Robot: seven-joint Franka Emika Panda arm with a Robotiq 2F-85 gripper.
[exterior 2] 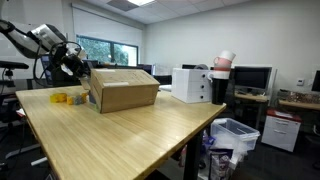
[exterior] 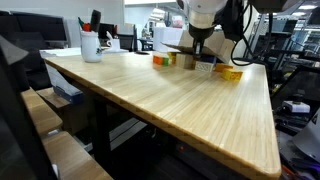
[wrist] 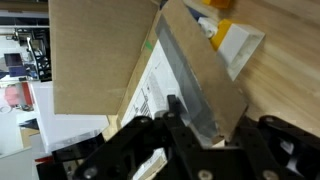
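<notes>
This is an open-plan office that doubles as a robotics lab. A robot arm (exterior 2: pixel 50 42) reaches over a long wooden table (exterior 2: pixel 120 135). Around it are desks with computer monitors (exterior 2: pixel 250 78), black office chairs (exterior: pixel 125 40), a mug of pens (exterior: pixel 91 47), a waste bin (exterior 2: pixel 236 135) and a drawer unit (exterior 2: pixel 281 130). A blind-topped window (exterior 2: pixel 105 50) sits under a panel ceiling light (exterior 2: pixel 130 4).
</notes>
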